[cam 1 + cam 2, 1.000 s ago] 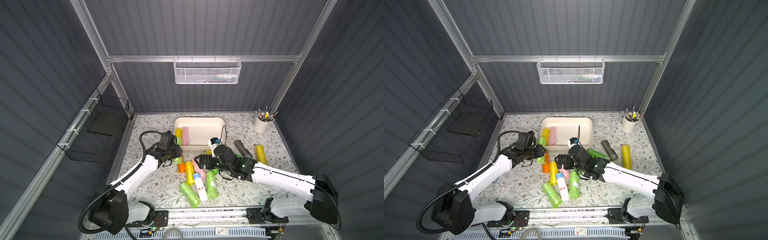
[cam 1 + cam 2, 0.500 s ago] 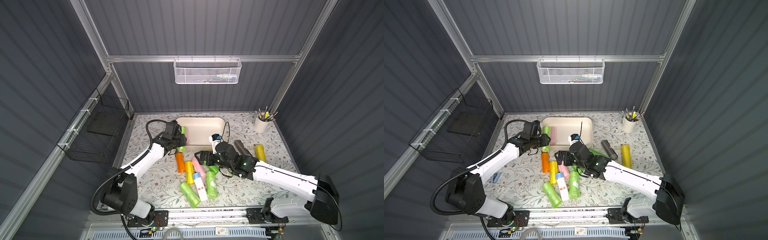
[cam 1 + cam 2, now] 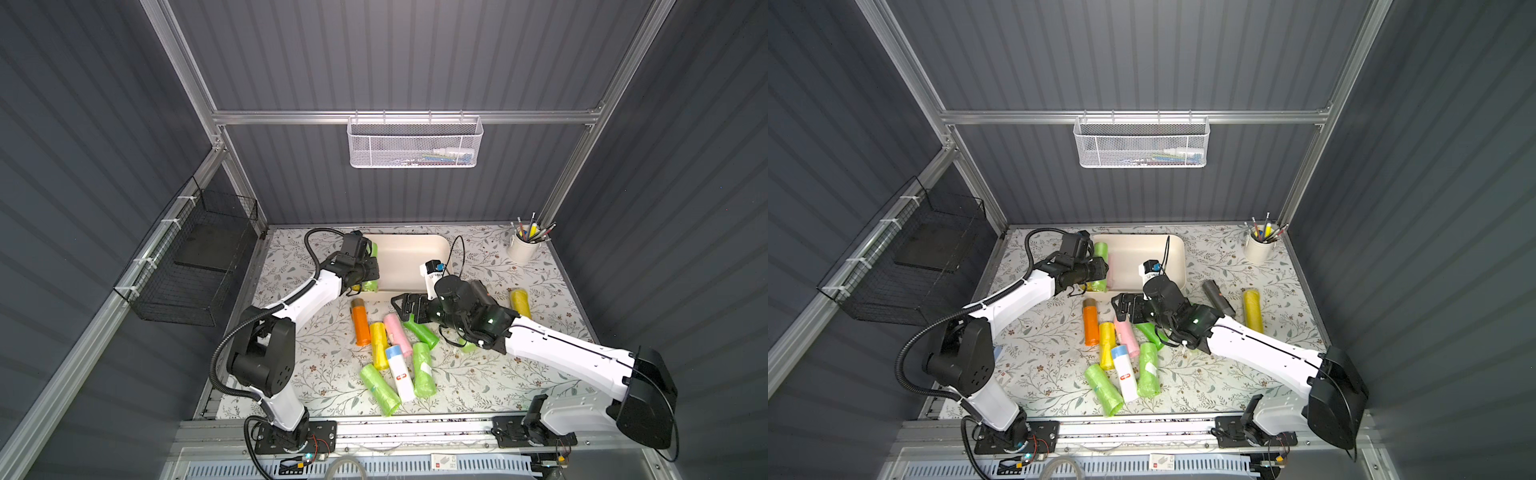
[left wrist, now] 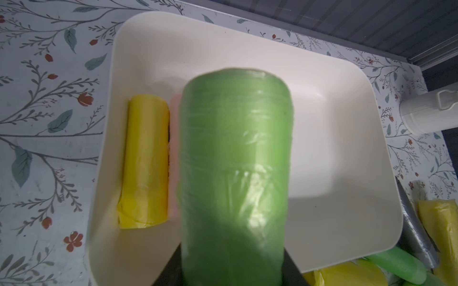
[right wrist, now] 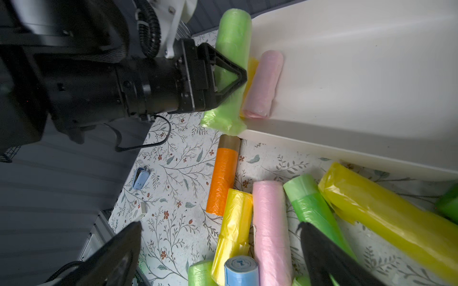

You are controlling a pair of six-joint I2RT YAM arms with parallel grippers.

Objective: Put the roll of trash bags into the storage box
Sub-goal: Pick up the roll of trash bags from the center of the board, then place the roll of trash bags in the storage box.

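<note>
My left gripper (image 3: 366, 271) is shut on a green roll of trash bags (image 4: 235, 173), holding it lengthwise over the left end of the cream storage box (image 4: 347, 74). In the box, a yellow roll (image 4: 145, 161) lies against its left wall with a pink roll (image 5: 264, 84) beside it, partly hidden under the green roll (image 5: 233, 37). My right gripper (image 5: 219, 229) stands open just above the pile of loose rolls in front of the box, with nothing between its fingers; it shows in both top views (image 3: 401, 305) (image 3: 1123, 307).
The pile holds an orange roll (image 3: 360, 322), yellow, pink and green rolls, and a white-and-blue roll (image 3: 399, 374). A grey roll (image 3: 1219, 297) and a yellow roll (image 3: 519, 301) lie to the right. A pen cup (image 3: 523, 247) stands at the back right. Mesh basket (image 3: 413, 143) and black wire basket (image 3: 195, 257) hang on the walls.
My left arm has carried the green roll from beside the pile back to the box's left end. My right gripper has shifted slightly toward the box, still open.
</note>
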